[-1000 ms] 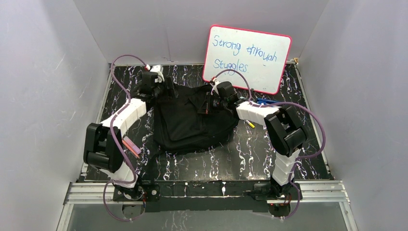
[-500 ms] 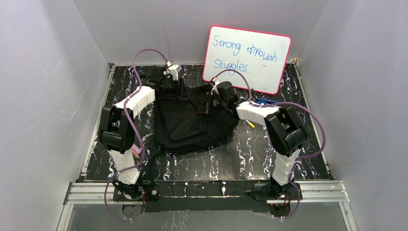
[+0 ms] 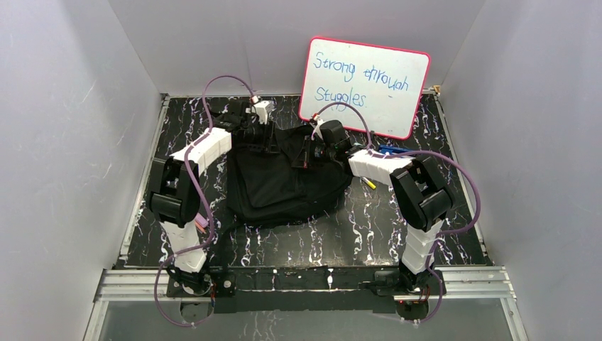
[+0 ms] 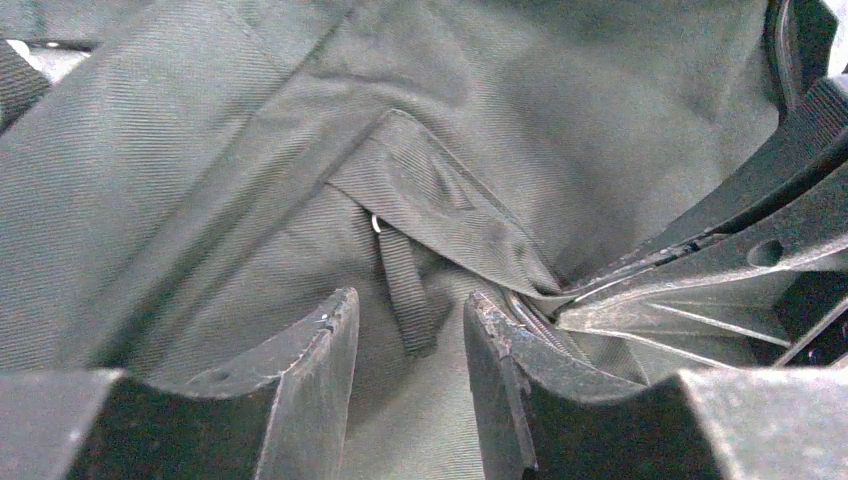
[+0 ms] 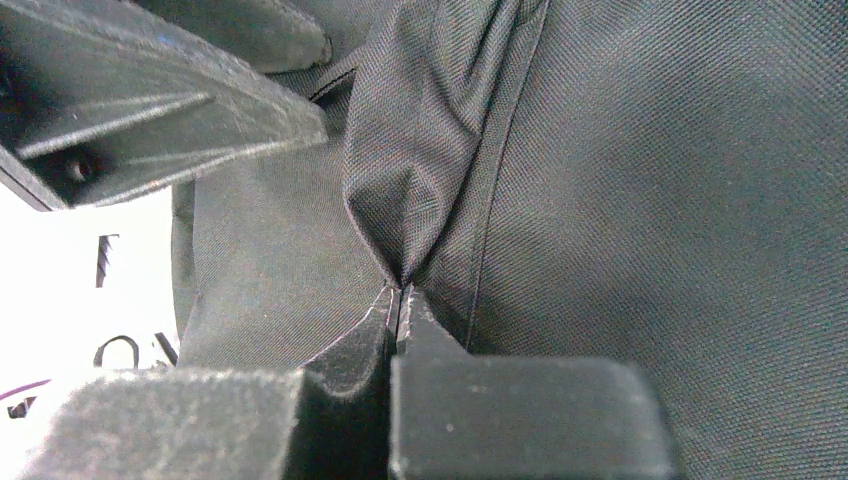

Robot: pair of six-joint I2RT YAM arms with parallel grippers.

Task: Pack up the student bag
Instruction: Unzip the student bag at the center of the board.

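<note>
Black woven fabric filled nearly everything I saw: the student bag [image 3: 284,181] lay slumped and soft on the table [image 3: 369,227], toward its far side, a lumpy, rounded heap creased into loose folds, with a flatter panel across its front. The table under it was dark and glossy, a marble pattern with white veins, and a pink-rimmed whiteboard [image 3: 365,85] with blue handwriting leaned against the back wall behind the bag. My right hand [image 5: 398,295] was closed tight on the bag, its two matte black fingers pressed flat together with a pinched ridge [image 5: 415,170] of fine, grainy weave rising out of them; a line of stitching ran down the cloth just beside the ridge. My left hand [image 4: 405,310] was at the bag's far left part, its fingers standing apart with a clear gap between their scuffed, wedge-shaped tips, gripping nothing. In that gap, against the coarser twill of the bag, a narrow webbing strap [image 4: 405,290] ran down from a flat triangular tab [image 4: 440,200] sewn onto the cloth, with a small metal ring [image 4: 375,224] glinting at the strap's top. The ribbed black plastic of my right hand showed at the right edge of that view, close to the tab. Both hands were at the bag's far edge, near each other.
</note>
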